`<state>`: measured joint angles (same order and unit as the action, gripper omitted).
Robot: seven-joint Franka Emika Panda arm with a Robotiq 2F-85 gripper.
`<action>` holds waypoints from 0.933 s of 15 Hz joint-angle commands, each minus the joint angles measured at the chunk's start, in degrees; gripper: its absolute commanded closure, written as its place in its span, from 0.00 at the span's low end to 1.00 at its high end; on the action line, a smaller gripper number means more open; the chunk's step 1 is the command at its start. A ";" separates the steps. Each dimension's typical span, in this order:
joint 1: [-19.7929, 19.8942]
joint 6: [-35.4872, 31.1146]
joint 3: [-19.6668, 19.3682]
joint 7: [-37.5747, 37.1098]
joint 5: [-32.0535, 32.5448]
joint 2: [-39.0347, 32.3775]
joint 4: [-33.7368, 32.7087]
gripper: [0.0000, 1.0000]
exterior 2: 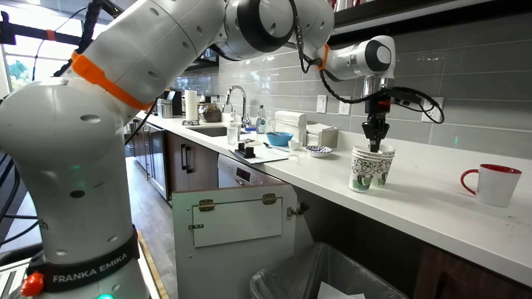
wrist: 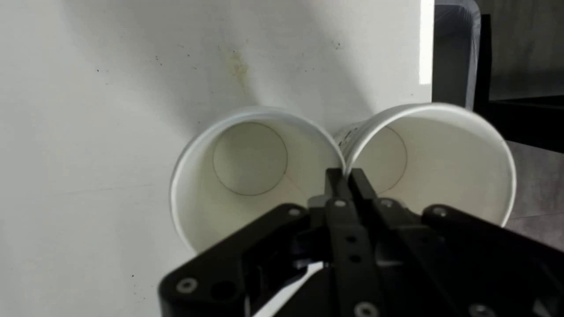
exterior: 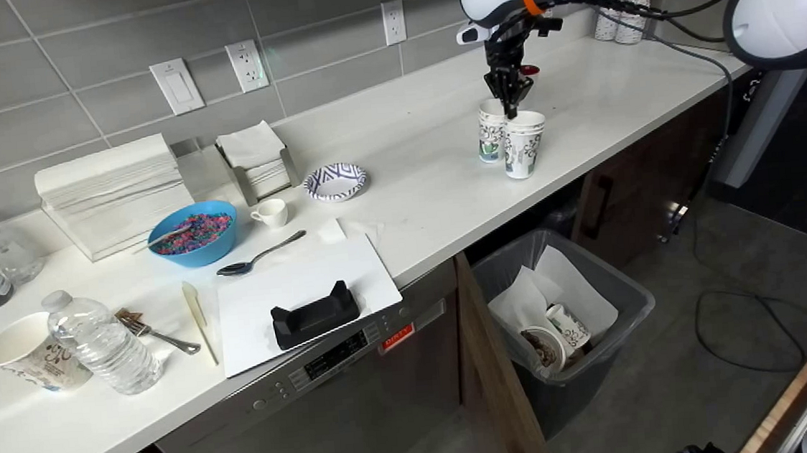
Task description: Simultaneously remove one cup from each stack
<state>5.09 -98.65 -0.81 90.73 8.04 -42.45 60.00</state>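
While stacks (exterior 2: 360, 171) stand upright, mouths up, long axes vertical, pincer (wrist: 347, 174) clamps touching cups (wrist: 250, 159) at rims.

Wrist view down into cups (wrist: 251, 158)

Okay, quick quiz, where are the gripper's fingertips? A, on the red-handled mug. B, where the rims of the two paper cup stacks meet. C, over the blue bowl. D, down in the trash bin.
B: the wrist view shows the gripper with one finger inside the left-hand paper cup and the other inside the right-hand paper cup, their rims between.
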 commanded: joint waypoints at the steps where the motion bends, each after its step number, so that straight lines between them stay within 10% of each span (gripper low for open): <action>1: -0.60 0.40 -0.14 -0.90 2.27 1.14 1.31 0.99; 14: -2.14 -0.53 -0.89 -1.24 4.83 2.77 1.94 0.91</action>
<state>3.62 -98.68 -1.10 90.23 11.52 -40.96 60.01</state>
